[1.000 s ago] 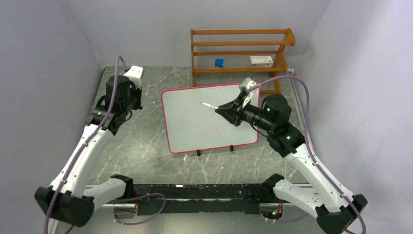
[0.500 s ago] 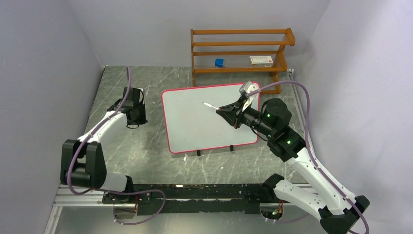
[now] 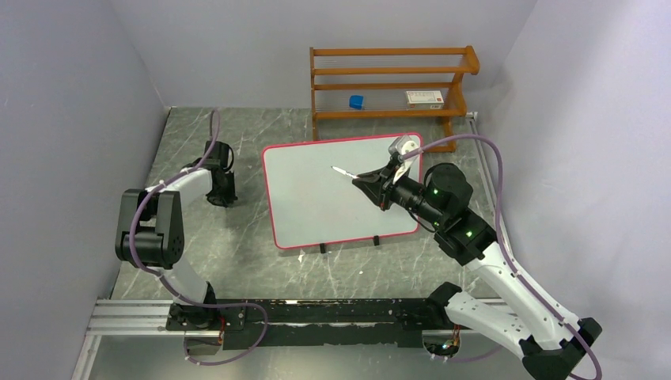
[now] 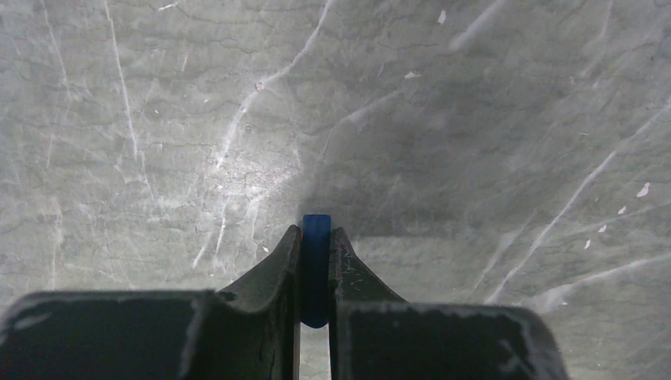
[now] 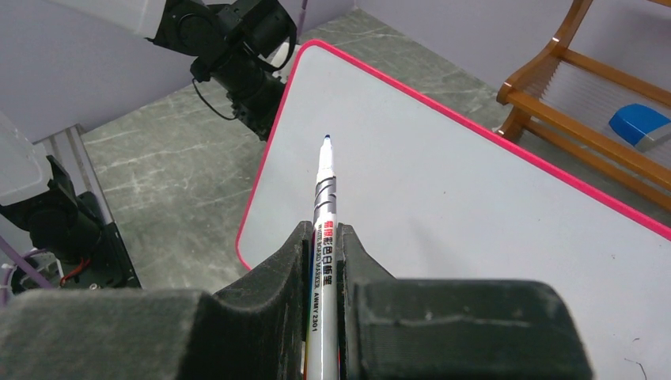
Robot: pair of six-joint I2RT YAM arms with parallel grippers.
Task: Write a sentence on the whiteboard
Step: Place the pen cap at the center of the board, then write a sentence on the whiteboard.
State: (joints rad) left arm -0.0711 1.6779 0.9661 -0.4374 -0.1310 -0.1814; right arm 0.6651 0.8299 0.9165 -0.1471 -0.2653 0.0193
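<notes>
A grey marble-patterned table (image 3: 237,237) sits between plain lavender walls, with a wooden rack (image 3: 392,83) at the back. The whiteboard (image 3: 316,202) lies near the middle of the table, propped on small black feet, its pink rim facing you. No sentence shows on it; the white face looks blank.

Your right gripper (image 5: 323,237) is clamped on a slim white marker (image 5: 325,182), uncapped, with its dark tip pointing out over the board's far half. Your left gripper (image 4: 316,233) is closed on a small blue piece (image 4: 316,226), low over bare table just left of the board.

The marker looks light and rigid, and the hold on its barrel behind the tip seems right. The board looks stiff and slick, and on those feet it may slide or rock under pressure, so press lightly. If it needs steadying, its rim is the place to hold it.

The tip does not touch the board. The length of the blue piece shows between the fingers; it may be the marker's cap. Any supports under the board's far side are hidden.
</notes>
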